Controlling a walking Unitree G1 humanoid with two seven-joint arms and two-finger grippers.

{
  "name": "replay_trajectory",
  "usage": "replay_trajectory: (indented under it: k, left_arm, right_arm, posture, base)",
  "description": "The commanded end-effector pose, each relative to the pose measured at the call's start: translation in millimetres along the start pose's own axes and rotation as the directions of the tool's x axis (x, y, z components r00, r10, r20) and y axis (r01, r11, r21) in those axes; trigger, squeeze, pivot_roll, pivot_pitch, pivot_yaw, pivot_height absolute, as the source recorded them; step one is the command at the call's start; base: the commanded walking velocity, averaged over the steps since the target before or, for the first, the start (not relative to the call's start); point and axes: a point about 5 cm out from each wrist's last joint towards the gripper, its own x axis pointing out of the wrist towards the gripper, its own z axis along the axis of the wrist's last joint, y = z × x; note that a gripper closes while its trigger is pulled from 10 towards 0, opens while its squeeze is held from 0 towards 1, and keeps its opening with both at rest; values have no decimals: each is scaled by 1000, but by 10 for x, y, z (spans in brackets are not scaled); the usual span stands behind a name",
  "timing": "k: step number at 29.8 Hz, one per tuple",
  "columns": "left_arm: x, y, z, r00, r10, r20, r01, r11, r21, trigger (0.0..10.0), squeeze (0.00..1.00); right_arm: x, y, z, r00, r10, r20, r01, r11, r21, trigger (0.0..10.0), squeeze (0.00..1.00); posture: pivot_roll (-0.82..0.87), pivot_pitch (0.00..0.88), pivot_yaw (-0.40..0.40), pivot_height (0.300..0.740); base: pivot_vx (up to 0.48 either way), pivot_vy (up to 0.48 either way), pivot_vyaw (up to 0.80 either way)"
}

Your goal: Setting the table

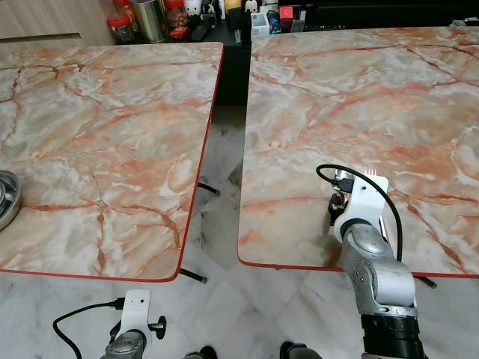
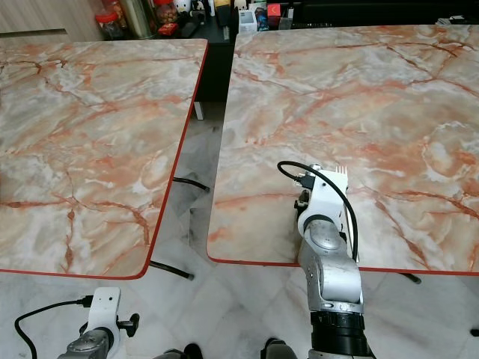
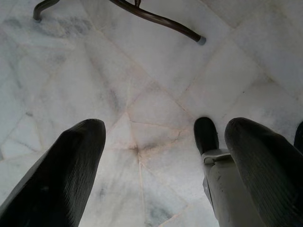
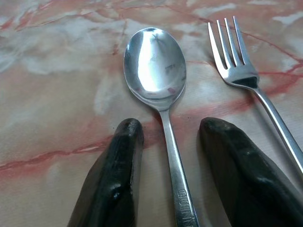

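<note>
A steel spoon lies on the marble right table near its front edge. A steel fork lies beside it, and its tines peek out past my right wrist. My right gripper is down at the tabletop, open, with one black finger on each side of the spoon's handle and not closed on it. My left gripper hangs low over the floor, open and holding nothing.
A second marble table stands to the left across a narrow gap of floor. A metal bowl sits at its left edge. Jars and boxes crowd a dark counter at the back.
</note>
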Motion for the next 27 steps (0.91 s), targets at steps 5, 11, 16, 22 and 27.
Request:
replay_trajectory:
  k: [5, 11, 16, 22, 27]
  left_arm:
    - [-14, 52, -79, 999, 10, -31, -10, 1000, -8, 10000, 0]
    - [-13, 56, -74, 999, 14, -30, -14, 1000, -7, 10000, 0]
    - [-13, 52, -71, 999, 14, -29, -14, 1000, -7, 10000, 0]
    - [-15, 46, -81, 999, 14, -32, -14, 1000, -8, 10000, 0]
    - [-18, 41, -94, 999, 12, -35, -12, 1000, -7, 10000, 0]
  right_arm:
    - [-3, 47, -105, 999, 22, -45, -23, 1000, -6, 0, 0]
    - [-4, 84, -93, 998, 47, -39, -47, 999, -1, 0, 0]
    - [-13, 108, -65, 998, 55, -24, -55, 998, -11, 0, 0]
    - [-15, 118, -65, 998, 63, -21, -64, 998, -19, 0, 0]
    - [-18, 135, -60, 997, 73, -15, -74, 997, -31, 0, 0]
  posture:
    - [-145, 189, 71, 740]
    - [-146, 189, 71, 740]
    - [-147, 187, 70, 740]
    - [-147, 184, 69, 740]
    - [-148, 176, 70, 740]
  base:
    - [0, 0, 0]
    - [0, 0, 0]
    - [0, 0, 0]
    - [0, 0, 0]
    - [0, 0, 0]
